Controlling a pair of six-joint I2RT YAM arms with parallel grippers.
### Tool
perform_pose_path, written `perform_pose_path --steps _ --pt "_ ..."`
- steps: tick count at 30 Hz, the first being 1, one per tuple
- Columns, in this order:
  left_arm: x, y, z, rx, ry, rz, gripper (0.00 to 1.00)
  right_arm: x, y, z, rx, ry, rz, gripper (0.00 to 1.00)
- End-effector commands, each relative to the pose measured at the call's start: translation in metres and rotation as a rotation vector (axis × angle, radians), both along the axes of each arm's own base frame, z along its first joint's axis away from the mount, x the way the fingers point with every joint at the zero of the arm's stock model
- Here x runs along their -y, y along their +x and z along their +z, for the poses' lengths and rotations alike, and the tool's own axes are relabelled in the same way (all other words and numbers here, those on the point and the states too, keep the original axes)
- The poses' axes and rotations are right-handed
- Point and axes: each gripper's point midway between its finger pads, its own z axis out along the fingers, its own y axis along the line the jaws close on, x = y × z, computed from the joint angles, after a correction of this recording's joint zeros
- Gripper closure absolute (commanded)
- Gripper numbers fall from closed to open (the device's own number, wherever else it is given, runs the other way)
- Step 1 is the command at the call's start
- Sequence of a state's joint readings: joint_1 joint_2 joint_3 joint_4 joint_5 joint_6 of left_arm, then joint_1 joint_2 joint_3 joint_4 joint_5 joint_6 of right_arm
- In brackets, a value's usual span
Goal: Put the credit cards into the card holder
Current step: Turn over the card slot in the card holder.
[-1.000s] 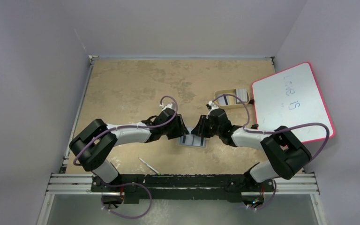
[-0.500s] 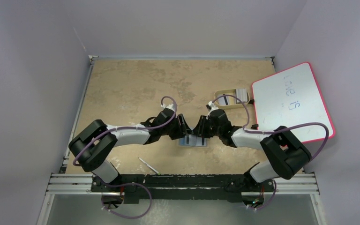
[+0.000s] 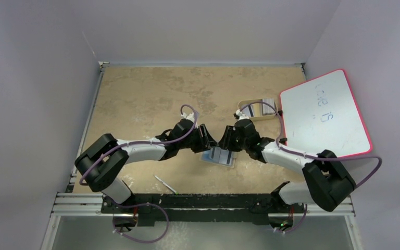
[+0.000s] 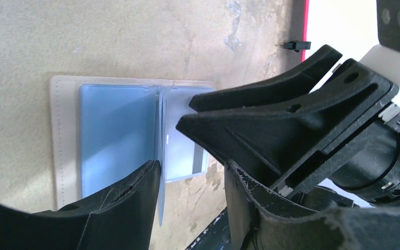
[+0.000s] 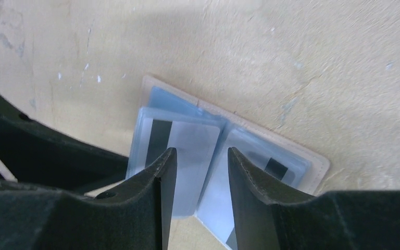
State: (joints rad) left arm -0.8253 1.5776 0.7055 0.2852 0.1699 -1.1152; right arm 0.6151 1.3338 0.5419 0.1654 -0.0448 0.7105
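Note:
The card holder (image 3: 219,157) lies open on the table between my two grippers, blue-grey pockets up, tan edge showing (image 4: 57,151). In the right wrist view a credit card (image 5: 161,136) with a dark stripe sits in a pocket sleeve, and another stripe (image 5: 276,168) shows in the right pocket. My left gripper (image 3: 207,138) is open over the holder's middle; one sleeve stands upright against its left finger (image 4: 135,192). My right gripper (image 3: 226,139) is open, its fingers (image 5: 162,177) straddling the middle fold. More cards (image 3: 266,103) lie in the tray.
A beige oval tray (image 3: 250,115) stands behind the right gripper. A pink-edged whiteboard (image 3: 323,114) leans at the right. A thin white stick (image 3: 165,184) lies near the front edge. The right gripper's black body (image 4: 291,120) fills the right of the left wrist view.
The holder has turned slightly and slid a little right. Both grippers have moved only a little, and the right arm's elbow has swung out to the right.

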Motion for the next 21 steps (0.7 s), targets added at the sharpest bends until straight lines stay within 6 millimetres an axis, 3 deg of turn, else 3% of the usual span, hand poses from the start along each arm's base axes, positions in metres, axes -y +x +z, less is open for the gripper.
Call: perform_pose_path --steps 1,4,8,14,17,21 --pt "0.018 0.006 0.03 0.06 -0.103 -0.044 0.53 0.017 0.024 0.018 0.072 -0.103 -0.074 0.56" --pt "0.024 0.006 0.033 0.057 -0.121 -0.061 0.53 0.031 0.04 0.025 0.094 -0.141 -0.114 0.55" --pt "0.028 0.006 0.039 0.063 -0.138 -0.076 0.53 0.065 0.067 0.041 0.127 -0.176 -0.189 0.54" --pt "0.041 0.003 0.038 0.048 -0.173 -0.098 0.53 0.11 0.112 0.1 0.247 -0.278 -0.282 0.49" --pt "0.051 -0.003 0.035 0.028 -0.192 -0.125 0.53 0.124 0.127 0.117 0.273 -0.373 -0.307 0.47" --pt "0.056 -0.008 0.026 0.017 -0.179 -0.144 0.53 0.139 0.143 0.122 0.263 -0.488 -0.344 0.46"
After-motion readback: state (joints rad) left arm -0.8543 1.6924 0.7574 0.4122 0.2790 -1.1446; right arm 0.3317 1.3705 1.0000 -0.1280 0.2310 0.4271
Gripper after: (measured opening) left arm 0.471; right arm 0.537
